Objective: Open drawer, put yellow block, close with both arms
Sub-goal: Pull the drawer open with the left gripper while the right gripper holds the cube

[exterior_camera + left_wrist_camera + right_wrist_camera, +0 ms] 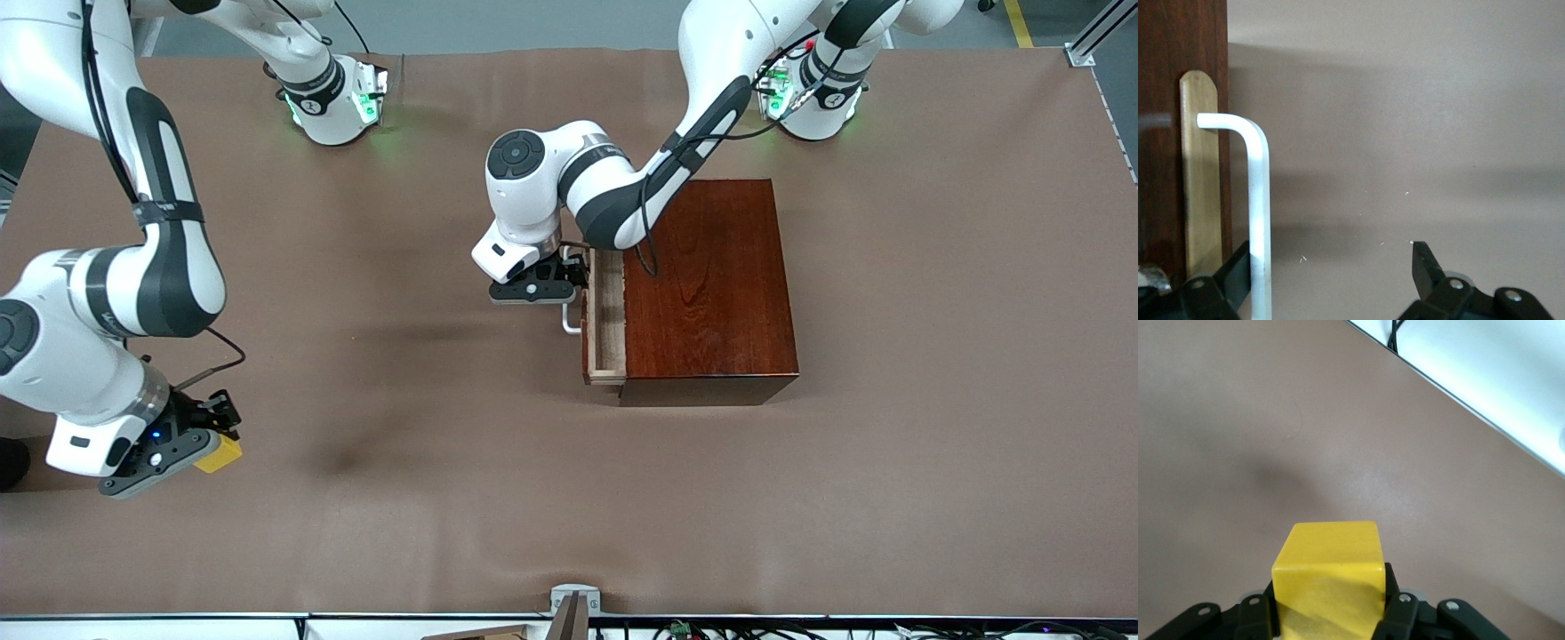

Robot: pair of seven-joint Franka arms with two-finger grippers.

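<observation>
Drawer (607,313) is pulled partway out of the dark reddish-brown wooden box (709,284), pale tray open on top and nothing visible inside it. Its white U-shaped handle (570,320) sticks out toward the right arm's end of the table. Left gripper (547,283) sits right at that handle, fingers spread; in the left wrist view the handle bar (1258,220) runs just inside one fingertip (1238,267), other fingertip (1423,263) well clear, so hooked behind it with one finger, not clamped on it. A pale wooden strip (1201,180) shows against the dark drawer front just past the bar. Yellow block (220,453) is in the right gripper (191,440), clenched between both fingers, held over bare brown table cover (400,400) at the right arm's end, well apart from the drawer. Right wrist view: block (1329,577) fills the gap between the fingers (1401,613), tabletop below it.
</observation>
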